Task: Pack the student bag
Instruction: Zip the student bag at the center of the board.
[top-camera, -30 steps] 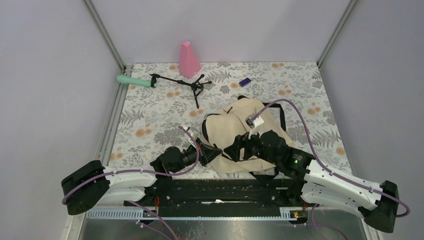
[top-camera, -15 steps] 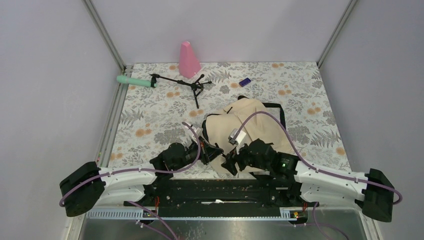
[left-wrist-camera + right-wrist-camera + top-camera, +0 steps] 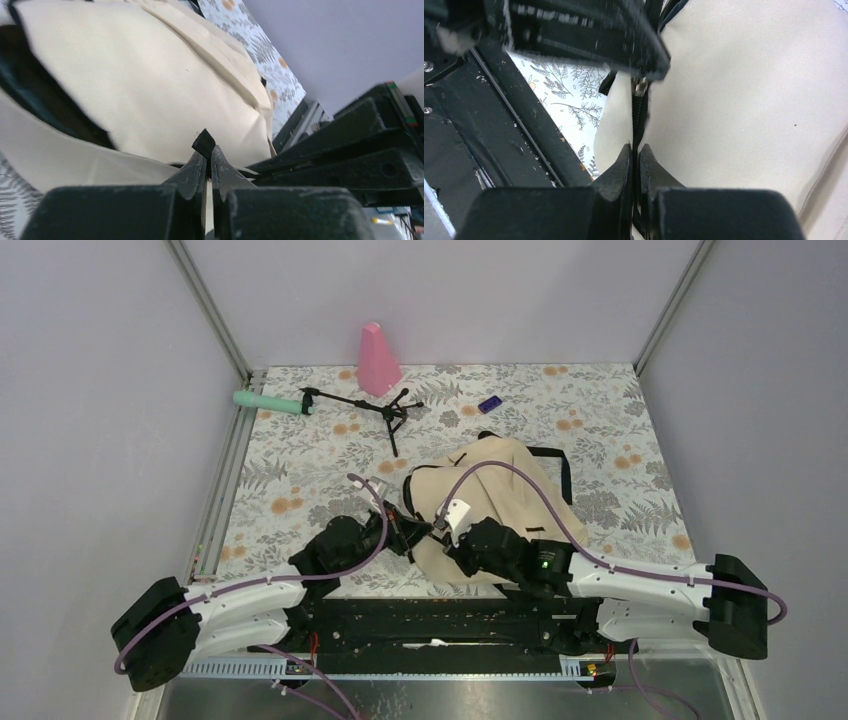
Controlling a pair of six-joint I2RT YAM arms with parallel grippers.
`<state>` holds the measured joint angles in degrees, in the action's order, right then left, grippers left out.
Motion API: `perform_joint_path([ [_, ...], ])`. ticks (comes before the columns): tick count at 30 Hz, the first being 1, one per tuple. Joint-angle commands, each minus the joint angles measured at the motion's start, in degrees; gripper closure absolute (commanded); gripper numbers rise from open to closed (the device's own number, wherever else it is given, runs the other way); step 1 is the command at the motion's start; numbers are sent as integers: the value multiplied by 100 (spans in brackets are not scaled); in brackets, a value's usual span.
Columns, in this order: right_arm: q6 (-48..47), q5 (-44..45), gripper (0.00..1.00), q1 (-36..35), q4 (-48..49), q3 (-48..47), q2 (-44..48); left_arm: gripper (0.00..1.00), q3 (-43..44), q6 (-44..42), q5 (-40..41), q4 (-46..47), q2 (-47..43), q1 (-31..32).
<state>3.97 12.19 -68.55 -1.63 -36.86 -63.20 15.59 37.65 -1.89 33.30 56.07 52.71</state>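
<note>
The student bag [image 3: 505, 485], cream fabric with black straps, lies on the flowered table in front of both arms. Its cream panel [image 3: 150, 75] fills the left wrist view, with the dark lining showing at the left. My left gripper [image 3: 208, 151] is shut on a small black zipper tab [image 3: 203, 141] at the bag's near edge. My right gripper [image 3: 636, 150] is shut on the black zipper trim [image 3: 639, 112] running down the cream fabric [image 3: 749, 100], just below the left gripper's fingers [image 3: 589, 30]. From above, the two grippers [image 3: 418, 530] [image 3: 447, 540] meet at the bag's near-left corner.
A pink cone [image 3: 378, 358] stands at the back. A green cylinder [image 3: 270, 401] and a black tripod [image 3: 372, 410] lie at the back left, a small blue object [image 3: 489, 404] behind the bag. The black base rail [image 3: 450, 620] runs along the near edge.
My right gripper came down at the bag's near-left corner and shut on the zipper trim. The left gripper stayed shut and edged forward slightly.
</note>
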Motion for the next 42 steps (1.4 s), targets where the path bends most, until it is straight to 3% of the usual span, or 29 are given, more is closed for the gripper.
perform_joint_path([
  [1,182,135,100,-97,-143,132,504,100,20,-66,250,364,-260,-451],
  [16,469,435,100,-97,-731,382,1173,100,221,-249,-520,561,254,-1709],
  [33,1163,1160,100,-101,-1329,732,2343,100,1154,-73,-1382,1592,1916,-2458],
  [34,1194,1215,96,-97,-1364,723,2381,100,1176,-73,-1532,1632,1931,-2458],
  [40,1233,1412,33,-102,-1412,548,2619,100,861,-109,-2053,1805,1723,-2450],
  [42,1231,1515,21,-98,-1399,439,2653,100,695,-100,-2206,1805,1601,-2433],
])
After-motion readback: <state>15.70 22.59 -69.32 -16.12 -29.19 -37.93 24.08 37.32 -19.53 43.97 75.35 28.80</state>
